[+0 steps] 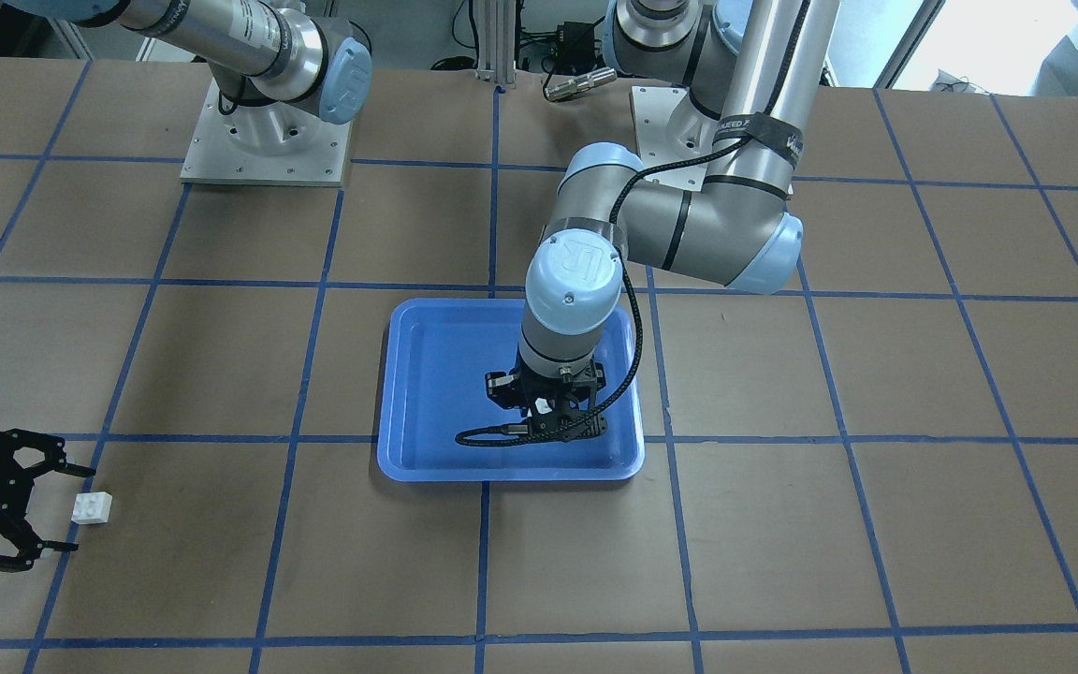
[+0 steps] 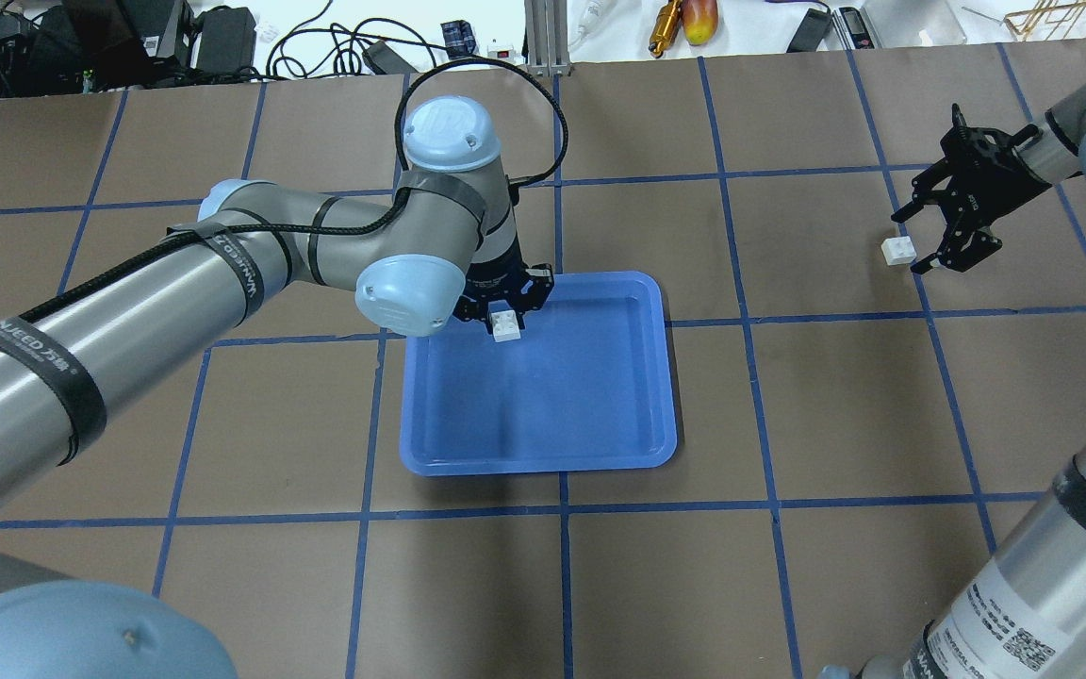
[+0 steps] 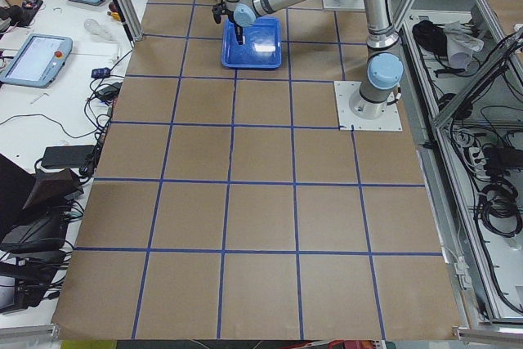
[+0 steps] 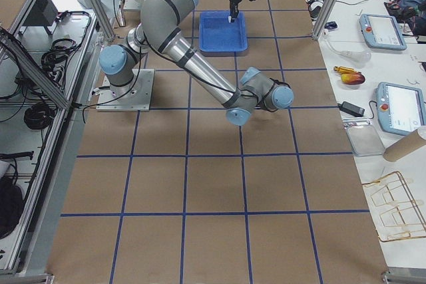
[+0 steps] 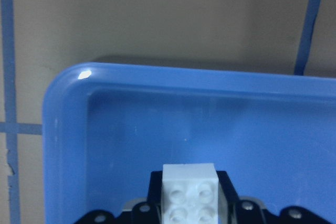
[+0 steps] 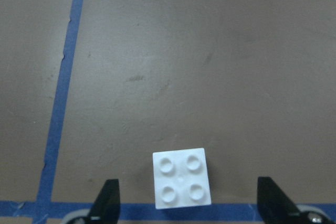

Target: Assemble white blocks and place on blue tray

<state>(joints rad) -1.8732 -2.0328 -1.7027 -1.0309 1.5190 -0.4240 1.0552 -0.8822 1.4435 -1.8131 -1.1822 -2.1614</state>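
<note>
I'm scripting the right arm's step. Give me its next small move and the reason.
Probably close the right hand on the loose white block: its open fingers flank that block on the table, nothing gripped yet. The left hand holds the other white block over the blue tray.

The tray (image 2: 581, 415) lies on the table (image 2: 835, 424) near its middle, in front of the robot. The left gripper (image 2: 505, 319) points down over the tray's far half, inside the rim, closed on the first brick (image 5: 190, 192), studs facing the wrist; whether the brick touches the tray floor cannot be told. The second brick (image 2: 899, 251) lies on the table well to the right of the tray, about level with its far rim, one edge touching a tape line (image 6: 231, 206). The right gripper (image 2: 911, 243) sits low around it, the brick between the spread fingers (image 6: 107, 203), touching neither.
</note>
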